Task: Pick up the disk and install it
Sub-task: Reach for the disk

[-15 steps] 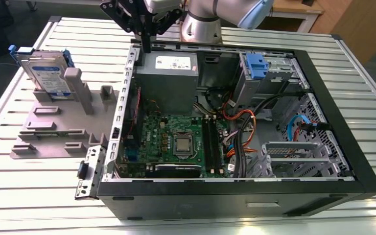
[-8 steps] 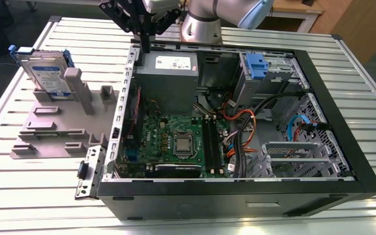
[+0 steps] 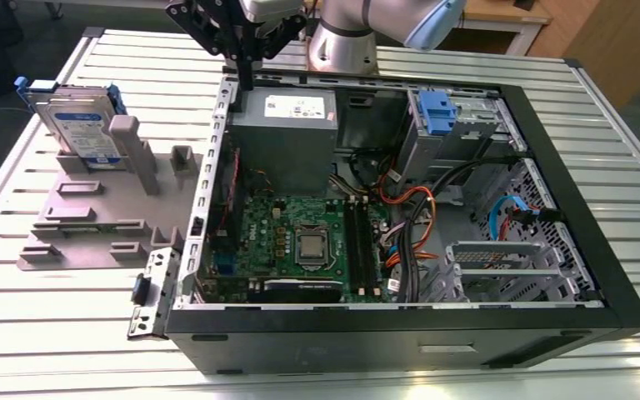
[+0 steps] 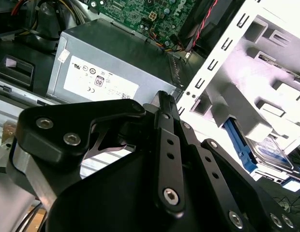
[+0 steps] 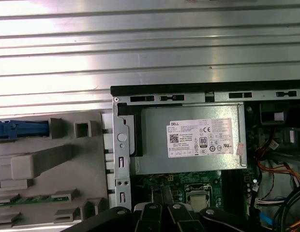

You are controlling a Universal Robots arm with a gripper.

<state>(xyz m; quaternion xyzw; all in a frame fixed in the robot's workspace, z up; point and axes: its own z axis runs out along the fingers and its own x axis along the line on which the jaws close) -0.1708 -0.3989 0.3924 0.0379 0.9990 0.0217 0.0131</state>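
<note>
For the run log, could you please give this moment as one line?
step: pick not yet done | disk: upright in grey stand, exterior view's left | pincer: over power supply, apart from disk

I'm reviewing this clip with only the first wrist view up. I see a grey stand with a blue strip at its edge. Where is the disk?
Observer: In the exterior view, the disk stands upright in the grey stand, on the exterior view's left of the computer case.
Operator: And the gripper?
Observer: The gripper hangs above the case's far wall, beside the power supply and apart from the disk.
Operator: Anything in the drive bay?
Observer: A blue plastic piece sits in the metal bay at the case's far corner.
</note>
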